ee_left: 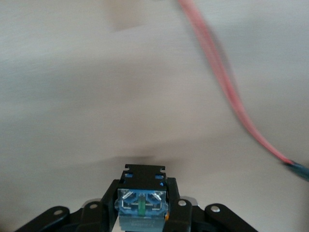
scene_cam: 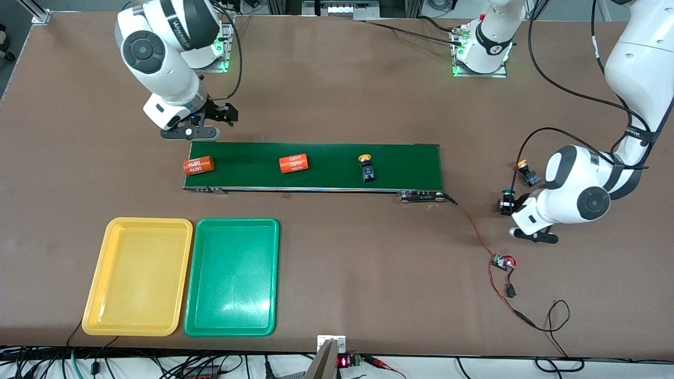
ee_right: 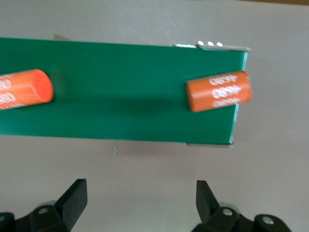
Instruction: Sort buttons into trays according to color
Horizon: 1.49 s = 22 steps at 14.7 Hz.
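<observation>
Brown and matte, the bench (scene_cam: 337, 252) carries a long dark green belt (scene_cam: 316, 168) across its middle, and that belt serves as the landmark for everything else.

On the belt lie two orange cylinders marked 4680: one (scene_cam: 198, 165) at the end toward the right arm, the other (scene_cam: 293, 163) about midway along. A yellow-capped button (scene_cam: 366, 167) also lies on the belt, between the midway cylinder and the end toward the left arm.

Nearer the front camera than the belt, two trays sit side by side with their long edges almost touching: the yellow tray (scene_cam: 95, 295) toward the right arm's end, the green tray (scene_cam: 271, 273) beside it. Neither holds a button.

Off the belt's end toward the left arm, a second yellow-capped button (scene_cam: 528, 173) lies on the bench, near the left tool (scene_cam: 506, 204). That tool is low there, pinching a green-capped button (scene_cam: 507, 200) by its body (the left wrist view shows the blue-and-black body (ee_left: 141, 203) clamped between the black fingers (ee_left: 179, 212)). A red wire (scene_cam: 476, 231) runs from the belt's end past this spot to a small circuit board (scene_cam: 503, 262).

The right tool (scene_cam: 196, 132) is moving by the belt's farther edge, at the end with the first cylinder, its fingers (ee_right: 72, 198) spread wide and holding nothing.
</observation>
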Available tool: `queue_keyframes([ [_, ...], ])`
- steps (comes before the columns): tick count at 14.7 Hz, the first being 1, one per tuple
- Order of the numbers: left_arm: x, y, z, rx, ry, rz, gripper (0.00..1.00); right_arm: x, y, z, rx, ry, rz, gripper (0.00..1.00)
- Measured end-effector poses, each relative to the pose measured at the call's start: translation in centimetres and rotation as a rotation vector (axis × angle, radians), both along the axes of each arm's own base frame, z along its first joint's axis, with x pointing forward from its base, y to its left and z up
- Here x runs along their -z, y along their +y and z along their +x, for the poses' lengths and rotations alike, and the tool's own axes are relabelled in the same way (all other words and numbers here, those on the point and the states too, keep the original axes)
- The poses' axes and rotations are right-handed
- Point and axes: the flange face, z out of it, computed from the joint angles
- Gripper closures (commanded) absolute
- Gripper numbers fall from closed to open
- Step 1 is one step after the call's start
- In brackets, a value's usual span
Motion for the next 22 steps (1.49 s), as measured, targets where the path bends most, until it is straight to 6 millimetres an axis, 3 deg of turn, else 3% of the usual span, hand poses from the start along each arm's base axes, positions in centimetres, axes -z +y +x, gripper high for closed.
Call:
queue_keyframes([
  [2, -2.0, -4.1, -0.3, -0.003, 0.018, -0.006, 1.00, 0.6, 1.6, 0.0, -0.012, -0.031, 0.013, 0.00],
  [6, -6.6, -14.2, -2.3, -0.100, 0.048, -0.002, 1.00, 2.0, 4.3, -0.4, 0.029, -0.060, 0.019, 0.00],
  [9, -8.9, -20.1, -4.2, -0.139, 0.047, -0.002, 1.00, 2.3, 4.9, -0.7, 0.046, -0.058, 0.015, 0.00],
  [15, -7.7, -27.4, -7.8, -0.095, 0.080, 0.021, 0.97, 2.3, 4.7, -0.5, 0.057, -0.059, 0.015, 0.00],
  [18, -6.6, -30.4, -9.5, -0.050, 0.089, 0.038, 0.85, 2.3, 4.6, -0.4, 0.060, -0.060, 0.015, 0.00],
  [19, -6.2, -30.7, -9.7, -0.046, 0.088, 0.045, 0.79, 2.4, 4.5, -0.4, 0.061, -0.059, 0.015, 0.00],
  [20, -5.7, -30.5, -9.5, -0.052, 0.085, 0.048, 0.60, 2.5, 4.4, -0.3, 0.063, -0.057, 0.014, 0.00],
  [21, -5.4, -30.2, -9.2, -0.061, 0.082, 0.049, 0.23, 2.6, 4.4, -0.3, 0.065, -0.055, 0.012, 0.00],
  [22, -5.0, -29.6, -8.8, -0.070, 0.078, 0.050, 0.00, 2.7, 4.2, -0.2, 0.068, -0.053, 0.011, 0.00],
])
